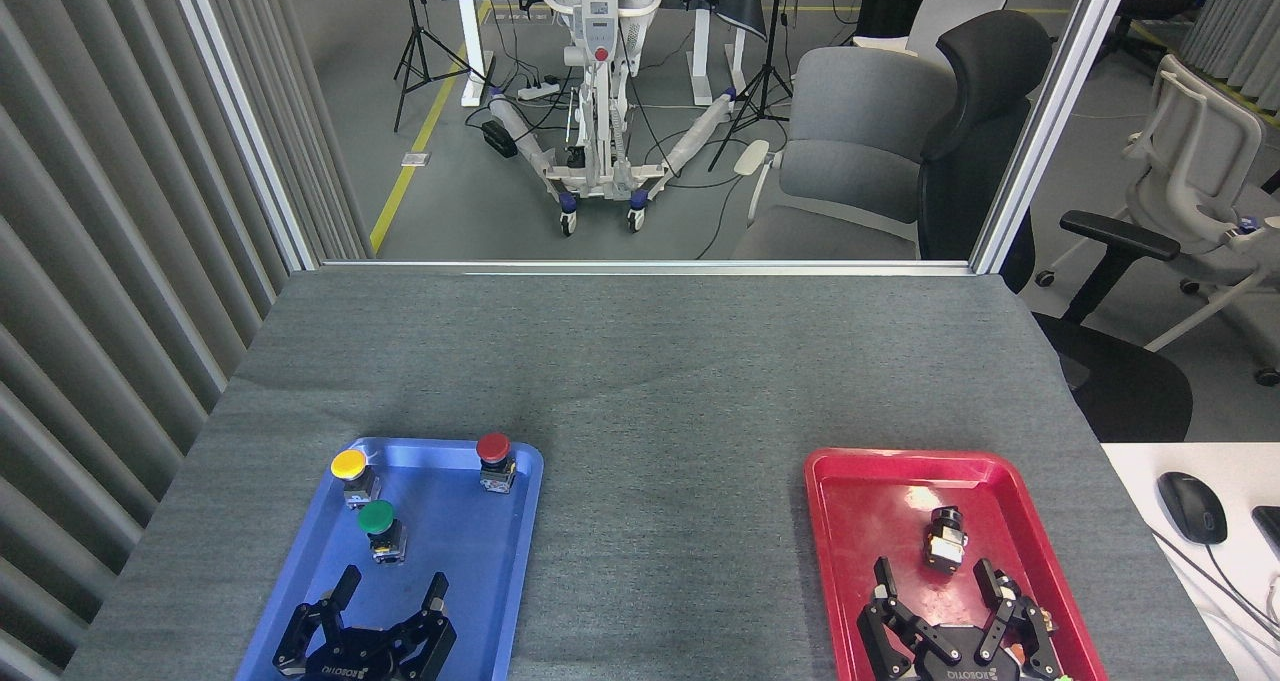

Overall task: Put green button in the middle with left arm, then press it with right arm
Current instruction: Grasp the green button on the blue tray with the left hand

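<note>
Head view, looking down on the table: the black left gripper (391, 591) sits at the near edge over the near end of the blue plastic tray (470, 581), its two fingers spread apart with nothing between them. Just beyond its fingertips, a small gap away, stands the green button (380, 528), a round dark-green mushroom cap on a short black-and-metal block body, upright on the left half of the tray. Farther and slightly left of it is a like button with a yellow cap (351, 472), near the tray's far left corner. A red-capped button (495, 459) stands at the far right corner of the same tray, well apart from the other two.

To the right, the black right gripper (935, 581) is also at the near edge, over the near end of the red plastic tray (860, 501), its fingers likewise splayed and empty. A small black-and-metal block part (945, 538) lies on the red tray just beyond and between those fingertips, not touched by them.

Between the two trays runs the middle (670, 501), a bare stretch of dark grey felt-like tabletop cloth. On a white desk at the far right lies a black computer mouse (1192, 506).
</note>
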`<control>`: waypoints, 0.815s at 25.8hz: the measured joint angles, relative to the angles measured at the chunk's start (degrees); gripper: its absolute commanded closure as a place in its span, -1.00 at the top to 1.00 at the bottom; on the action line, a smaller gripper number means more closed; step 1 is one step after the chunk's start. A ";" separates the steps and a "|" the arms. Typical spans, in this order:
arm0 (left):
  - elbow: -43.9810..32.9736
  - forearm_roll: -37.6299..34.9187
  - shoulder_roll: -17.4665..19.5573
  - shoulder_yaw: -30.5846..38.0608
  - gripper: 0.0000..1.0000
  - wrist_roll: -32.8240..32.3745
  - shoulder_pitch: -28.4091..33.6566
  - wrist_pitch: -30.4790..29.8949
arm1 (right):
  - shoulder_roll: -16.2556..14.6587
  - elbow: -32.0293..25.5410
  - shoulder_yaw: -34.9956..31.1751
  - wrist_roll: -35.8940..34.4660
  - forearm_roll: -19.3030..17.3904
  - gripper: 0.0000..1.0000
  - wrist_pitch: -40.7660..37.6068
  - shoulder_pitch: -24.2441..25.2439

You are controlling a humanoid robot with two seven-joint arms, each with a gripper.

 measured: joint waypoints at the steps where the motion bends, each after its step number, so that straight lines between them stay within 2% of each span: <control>1: 0.18 -0.03 -0.01 0.00 1.00 0.04 -0.24 0.00 | -0.01 0.00 0.23 -0.02 0.00 0.96 0.12 -0.01; 5: 1.55 -1.11 -0.47 -0.02 1.00 0.31 -1.39 0.62 | -0.01 0.06 1.10 -0.09 -0.01 0.96 0.54 -0.19; 13: 10.47 -3.11 -0.60 -0.03 1.00 0.34 -5.46 1.59 | 0.11 0.19 1.37 -0.22 -0.01 0.97 0.79 -0.54; 21: 23.71 -3.11 -0.92 -0.02 0.99 0.52 -13.96 1.86 | -0.07 0.75 1.43 -0.13 0.13 0.97 0.51 -0.09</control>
